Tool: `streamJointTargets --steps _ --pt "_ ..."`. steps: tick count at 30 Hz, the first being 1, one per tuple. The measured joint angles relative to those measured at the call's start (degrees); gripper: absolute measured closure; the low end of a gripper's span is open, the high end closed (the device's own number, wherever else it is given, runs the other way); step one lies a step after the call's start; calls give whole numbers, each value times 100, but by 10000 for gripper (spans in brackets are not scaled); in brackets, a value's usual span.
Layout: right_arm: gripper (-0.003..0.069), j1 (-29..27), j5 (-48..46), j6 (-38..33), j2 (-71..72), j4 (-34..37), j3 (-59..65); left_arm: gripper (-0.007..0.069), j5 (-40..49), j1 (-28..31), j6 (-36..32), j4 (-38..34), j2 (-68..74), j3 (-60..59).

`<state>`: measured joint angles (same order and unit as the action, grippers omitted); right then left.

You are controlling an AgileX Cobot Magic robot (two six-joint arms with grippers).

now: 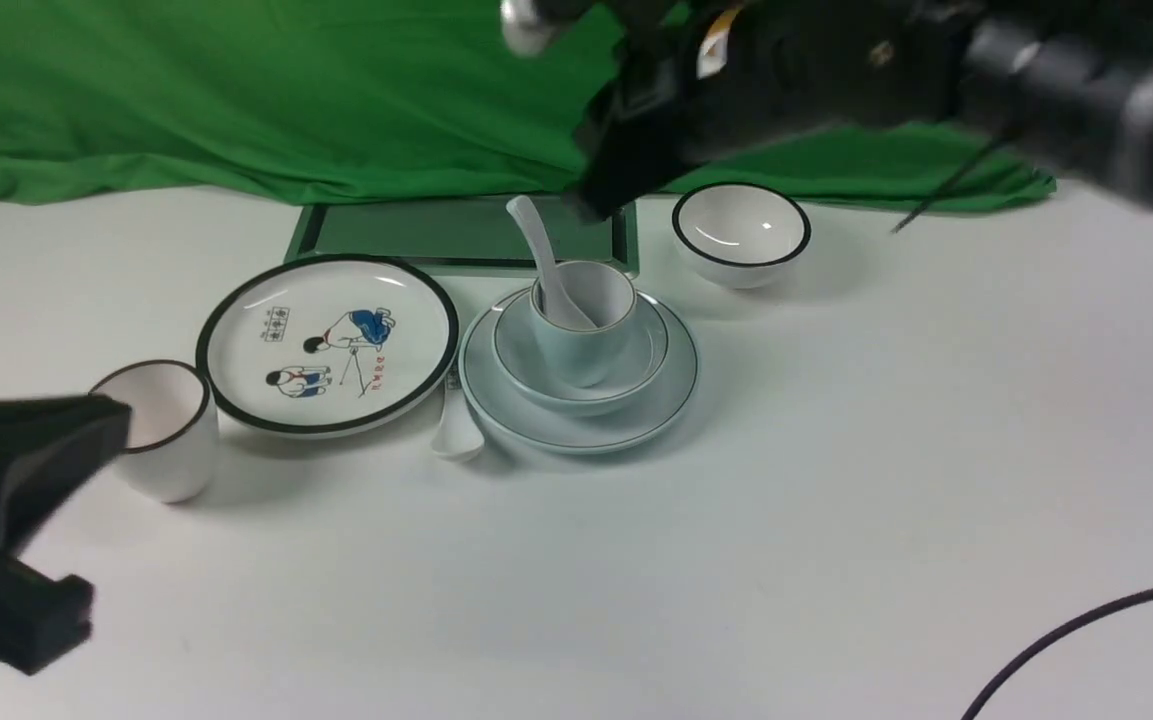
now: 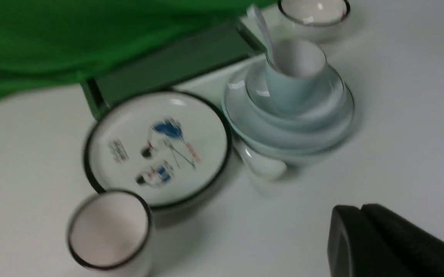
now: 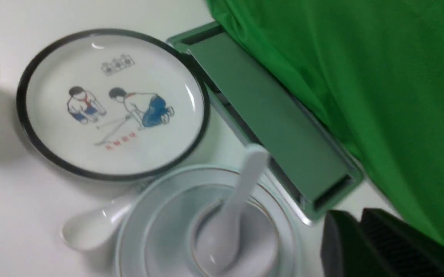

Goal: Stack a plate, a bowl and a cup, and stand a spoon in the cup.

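Observation:
The pale blue-green plate (image 1: 678, 395) sits mid-table. The shallow pale blue bowl (image 1: 648, 352) rests on it, and the pale blue cup (image 1: 581, 345) stands in the bowl. The white spoon (image 1: 536, 240) stands in the cup, scoop down, handle leaning back left. My right gripper (image 1: 593, 205) hangs just behind and above the handle tip, apart from it, jaws together and empty. The right wrist view shows the spoon (image 3: 245, 181), the cup (image 3: 262, 234) and the gripper (image 3: 354, 215). My left gripper (image 1: 108, 424) is at the near left, shut and empty (image 2: 360, 209).
A white cartoon plate (image 1: 326, 345) lies left of the stack, with a second white spoon (image 1: 456, 432) between them. A white dark-rimmed cup (image 1: 161, 425) stands near my left gripper. A white black-rimmed bowl (image 1: 741, 235), a green tray (image 1: 456, 230) and green cloth are behind. A black cable (image 1: 1086, 620) hangs near right.

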<state>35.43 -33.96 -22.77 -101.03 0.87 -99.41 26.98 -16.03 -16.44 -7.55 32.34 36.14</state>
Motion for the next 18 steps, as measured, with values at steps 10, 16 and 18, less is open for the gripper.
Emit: streamJointTargets --steps 10,16,18 --pt "648 -22 -1086 1652 3407 -1428 1376 659 -215 0 -18 599 -508 0" --pt "648 -18 733 2089 5704 -1398 4294 658 -215 0 -18 603 -508 0" --pt "648 -18 1341 2206 6349 -1380 5298 657 -219 0 -18 603 -508 0"
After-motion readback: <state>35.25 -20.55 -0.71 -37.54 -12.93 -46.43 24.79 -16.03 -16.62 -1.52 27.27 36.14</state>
